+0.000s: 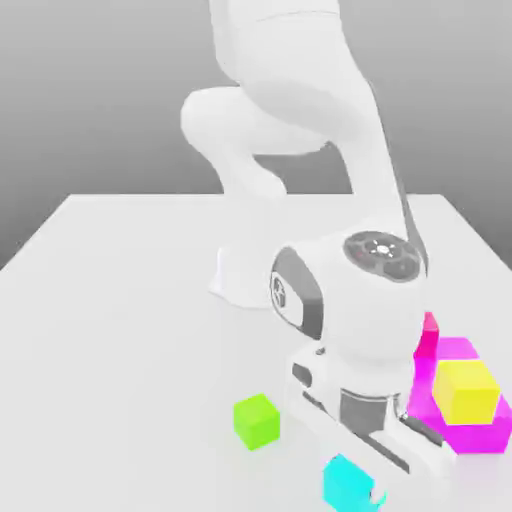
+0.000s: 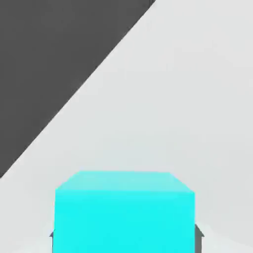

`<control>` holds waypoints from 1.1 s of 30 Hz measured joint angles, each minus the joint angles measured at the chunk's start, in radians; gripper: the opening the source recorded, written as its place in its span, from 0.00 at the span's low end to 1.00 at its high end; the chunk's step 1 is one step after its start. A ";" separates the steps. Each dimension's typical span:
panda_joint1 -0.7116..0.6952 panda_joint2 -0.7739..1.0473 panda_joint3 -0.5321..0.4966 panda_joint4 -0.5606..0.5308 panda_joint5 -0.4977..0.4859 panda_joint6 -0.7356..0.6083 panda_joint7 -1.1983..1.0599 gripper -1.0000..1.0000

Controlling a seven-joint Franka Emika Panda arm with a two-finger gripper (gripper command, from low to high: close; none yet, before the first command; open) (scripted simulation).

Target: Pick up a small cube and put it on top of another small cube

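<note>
The small cyan cube (image 1: 345, 482) rests on the white table (image 1: 120, 300) near its front edge. My gripper (image 1: 358, 476) is lowered straight over it and shut on the cyan cube. In the hand view the cyan cube (image 2: 123, 212) sits between dark fingertips (image 2: 198, 235) that press on its two sides. The other small cube, lime green (image 1: 257, 421), stands on the table a short way toward the exterior view's left and slightly farther back. Nothing rests on it.
A yellow cube (image 1: 465, 388) sits on a larger magenta block (image 1: 480, 435) at the exterior view's right, close beside my hand. A pink-red piece (image 1: 430, 325) shows just behind it. The table's edge (image 2: 79, 99) runs diagonally in the hand view.
</note>
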 joint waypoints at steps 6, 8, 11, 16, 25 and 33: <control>-0.020 -0.163 -0.016 -0.115 0.129 -0.053 0.225 0.00; -0.023 -0.215 -0.033 -0.161 0.167 -0.057 0.338 0.00; -0.044 -0.294 -0.053 -0.232 0.221 -0.060 0.511 0.00; -0.123 -0.432 -0.030 -0.353 0.330 -0.055 0.785 0.00; -0.198 -0.420 0.055 -0.391 0.484 0.009 0.801 0.00; -0.194 -0.330 0.050 -0.389 0.461 0.085 0.818 0.00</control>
